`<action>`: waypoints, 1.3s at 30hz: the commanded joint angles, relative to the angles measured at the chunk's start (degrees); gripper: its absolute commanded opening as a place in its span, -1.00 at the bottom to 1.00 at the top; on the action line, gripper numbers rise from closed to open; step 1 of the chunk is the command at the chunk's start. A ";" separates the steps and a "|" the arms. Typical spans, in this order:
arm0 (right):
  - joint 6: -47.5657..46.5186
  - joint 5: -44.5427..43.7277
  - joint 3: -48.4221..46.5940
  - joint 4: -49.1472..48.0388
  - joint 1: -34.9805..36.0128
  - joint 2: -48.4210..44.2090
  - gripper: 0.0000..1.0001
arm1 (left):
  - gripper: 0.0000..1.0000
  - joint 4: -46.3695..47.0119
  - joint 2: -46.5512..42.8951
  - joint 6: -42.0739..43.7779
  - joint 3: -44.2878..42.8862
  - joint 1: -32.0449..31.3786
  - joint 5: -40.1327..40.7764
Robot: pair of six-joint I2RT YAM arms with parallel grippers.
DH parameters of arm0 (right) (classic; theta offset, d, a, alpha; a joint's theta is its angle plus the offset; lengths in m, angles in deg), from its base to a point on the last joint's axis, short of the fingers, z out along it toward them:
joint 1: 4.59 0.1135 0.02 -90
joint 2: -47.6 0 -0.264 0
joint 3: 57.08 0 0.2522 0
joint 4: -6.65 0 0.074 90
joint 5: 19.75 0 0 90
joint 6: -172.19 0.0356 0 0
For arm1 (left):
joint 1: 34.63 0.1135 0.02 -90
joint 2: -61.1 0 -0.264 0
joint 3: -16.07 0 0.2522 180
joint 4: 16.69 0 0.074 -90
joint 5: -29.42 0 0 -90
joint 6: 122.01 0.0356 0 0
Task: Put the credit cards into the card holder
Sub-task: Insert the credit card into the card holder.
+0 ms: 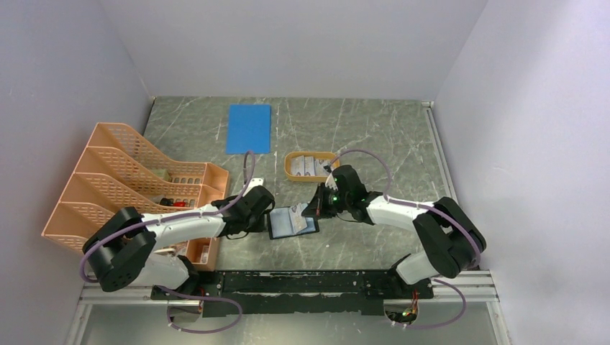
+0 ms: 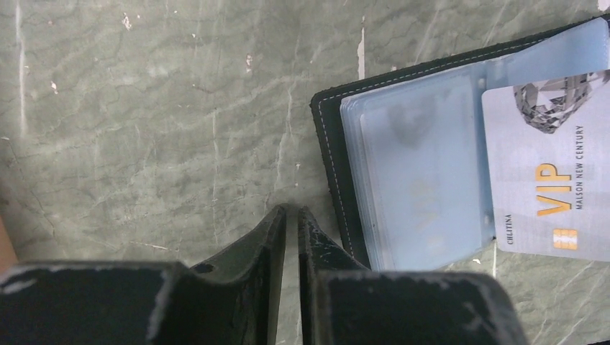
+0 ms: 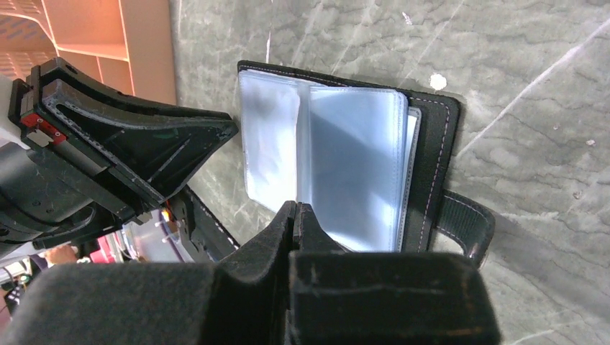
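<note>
Counter (image 1: 374, 136): grey-green marbled top, walled on three sides.

Rack (image 1: 122, 172): orange mesh, at the left edge.

Left arm (image 1: 173, 226) and right arm (image 1: 403, 212): both reach inward and meet over the wallet near the counter's middle.

Sheet (image 1: 248, 128): blue, flat, toward the back.

Tray (image 1: 290, 167): orange oval, right of the sheet, with several pale cards (image 1: 309, 166) lying in it.

Wallet (image 1: 288, 226): black, lying open on the counter between the two arms, well in front of the tray. Bluish clear sleeves face up. The snap tab (image 3: 467, 226) sticks out on the right arm's side.

VIP card (image 2: 547, 165): pale grey. It overlaps the sleeves on the wallet's right half, and one corner reaches past the wallet's edge.

Left jaws: almost together, with a thin slit between the tips and bare counter showing through it. They sit just beside the wallet's left edge.

Right jaws: pressed together, tips over the sleeves. I cannot tell whether they pinch the VIP card.
</note>
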 commanded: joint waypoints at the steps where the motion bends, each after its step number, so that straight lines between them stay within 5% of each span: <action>1: 0.51 0.80 0.55 -2.91 0.12 1.40 -1.00 | -0.66 0.98 1.62 -0.51 0.32 0.43 -2.02; 39: 4.81 3.18 2.88 -11.68 1.63 4.76 -1.00 | -0.78 0.51 2.32 -0.99 1.22 0.43 -2.43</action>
